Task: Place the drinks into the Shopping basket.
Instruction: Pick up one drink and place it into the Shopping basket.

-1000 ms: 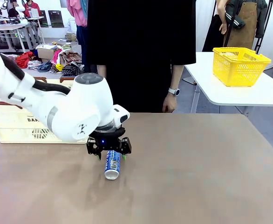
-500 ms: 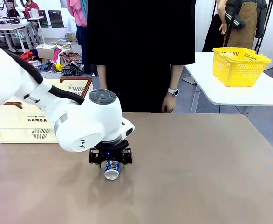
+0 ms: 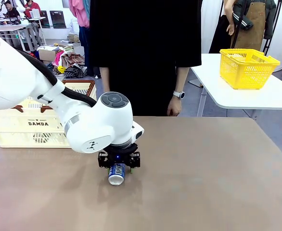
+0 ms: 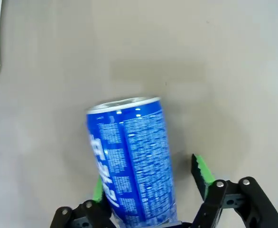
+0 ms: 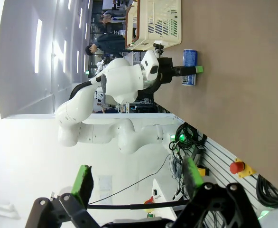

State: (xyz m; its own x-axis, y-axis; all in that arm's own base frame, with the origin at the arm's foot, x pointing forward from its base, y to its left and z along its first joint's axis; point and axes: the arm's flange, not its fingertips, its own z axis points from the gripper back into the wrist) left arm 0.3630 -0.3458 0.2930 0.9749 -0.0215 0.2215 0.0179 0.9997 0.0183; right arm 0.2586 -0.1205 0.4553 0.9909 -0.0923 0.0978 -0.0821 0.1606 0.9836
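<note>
Front view: the left gripper has dropped lower, straddling the blue can lying on the counter. Left wrist view: its pads flank the can, one touching, the other apart, not yet clamped. Right wrist view: the right gripper is spread open.

Blue can with white print and silver end at lower centre, cream slotted crate with brown rim and black lettering at left, bright yellow mesh basket upper right, brown-grey table.
</note>
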